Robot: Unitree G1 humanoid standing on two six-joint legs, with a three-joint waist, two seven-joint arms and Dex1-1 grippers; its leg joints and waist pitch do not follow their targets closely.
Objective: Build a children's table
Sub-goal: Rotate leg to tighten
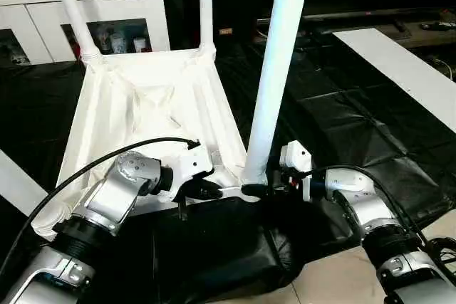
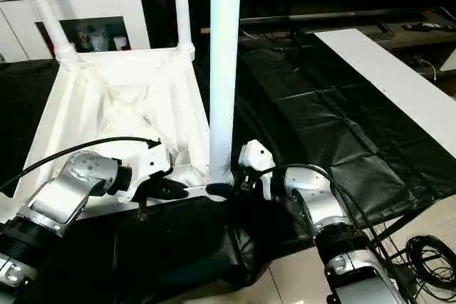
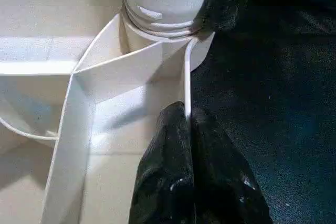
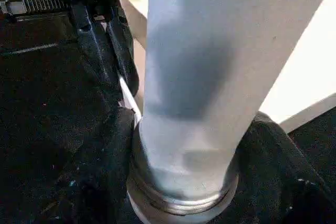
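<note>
The black-sheeted table (image 1: 335, 115) carries the work, with a white glass-door cabinet (image 1: 107, 12) behind it at the far left. The children's table top (image 1: 153, 101) lies upside down on the black sheet, its rimmed underside facing up, both near corners behind the table's front edge. Three legs stand upright in its corner sockets: the far-left leg (image 1: 71, 12), the far-right leg (image 1: 205, 5) and the near-right leg (image 1: 278, 69), the last rising well past the head camera. The ribbed end of the near-right leg sits in its rounded socket (image 3: 163, 30), threads still visible above the collar. The left gripper (image 1: 203, 190) is clamped tight on the thin near rim of the top, just beside that socket; the left wrist view shows both black fingers (image 3: 173, 171) pressed together with the white rim edge pinched between them. The right gripper (image 1: 260, 190) is at the base of the near-right leg, on the socket's outer side; its fingers grip the leg.
</note>
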